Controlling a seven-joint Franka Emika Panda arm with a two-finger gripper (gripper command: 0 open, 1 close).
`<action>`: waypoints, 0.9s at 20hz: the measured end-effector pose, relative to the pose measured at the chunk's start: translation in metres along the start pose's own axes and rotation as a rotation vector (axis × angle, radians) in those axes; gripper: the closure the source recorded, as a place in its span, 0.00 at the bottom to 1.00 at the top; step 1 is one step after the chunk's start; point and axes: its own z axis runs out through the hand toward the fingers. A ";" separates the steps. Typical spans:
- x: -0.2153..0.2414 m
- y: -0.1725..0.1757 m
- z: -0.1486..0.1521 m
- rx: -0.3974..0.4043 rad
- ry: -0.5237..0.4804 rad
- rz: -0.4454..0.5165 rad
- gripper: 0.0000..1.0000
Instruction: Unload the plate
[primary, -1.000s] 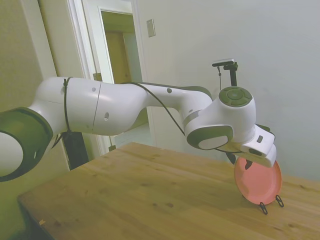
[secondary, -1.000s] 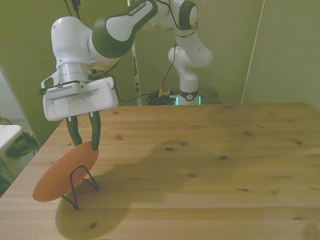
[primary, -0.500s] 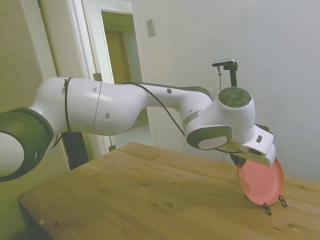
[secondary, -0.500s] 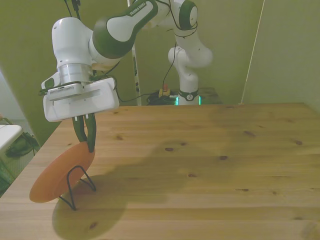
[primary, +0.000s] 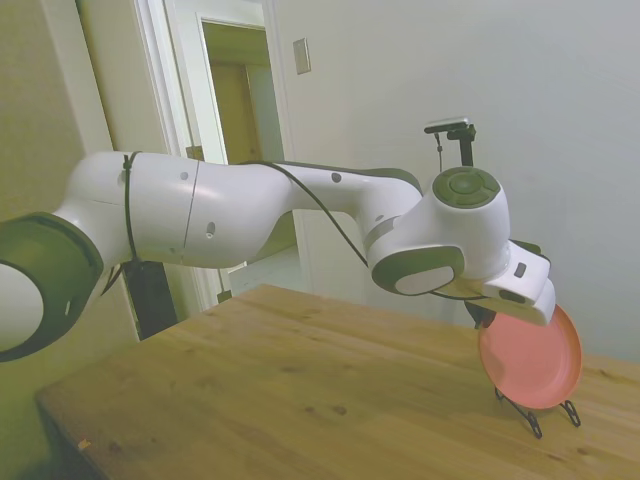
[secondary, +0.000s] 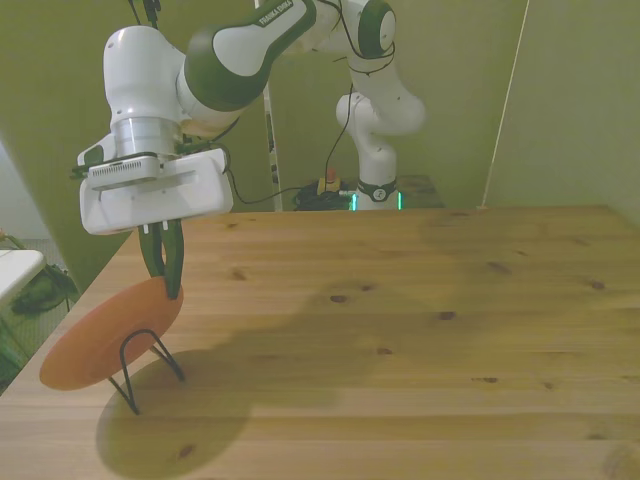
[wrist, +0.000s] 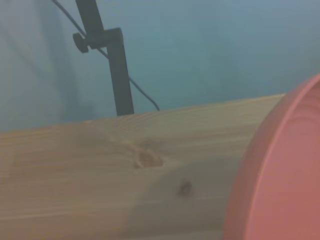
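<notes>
Nearest the front camera, at about eight o'clock on the desk (secondary: 420, 340), I have the plate (secondary: 105, 335) leaning tilted in the thin black wire stand (secondary: 140, 362), close to the desk's edge on the front view's left. From the side camera the plate (primary: 530, 358) stands nearly upright, its hollow face turned toward that camera, with the stand's feet (primary: 535, 424) showing beneath it.

My claw (secondary: 163, 272) comes down from twelve o'clock onto the plate's top rim. Both fingers (secondary: 172, 262) sit close together there, and I read them as pinched on the rim, one on each face, though the contact itself is too small to confirm. The wrist camera shows the salmon rim (wrist: 280, 165) curving past bare wood.

I judge the plate light, stiff and smooth, plastic by its look, so weight is no worry but slip is. A rim pinch at twelve o'clock gives a small contact patch, and the plate may swing like a pendulum around it. I would hold deep enough to pass the raised lip, and lift straight up out of the wire loop before any sideways travel, because the loop at six o'clock could catch the lower edge and drag the stand along.
</notes>
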 end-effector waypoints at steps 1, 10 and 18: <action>0.000 -0.003 -0.007 0.005 0.009 -0.002 1.00; -0.032 -0.076 -0.082 -0.053 0.039 0.145 1.00; -0.094 -0.171 -0.042 -0.333 -0.035 0.248 1.00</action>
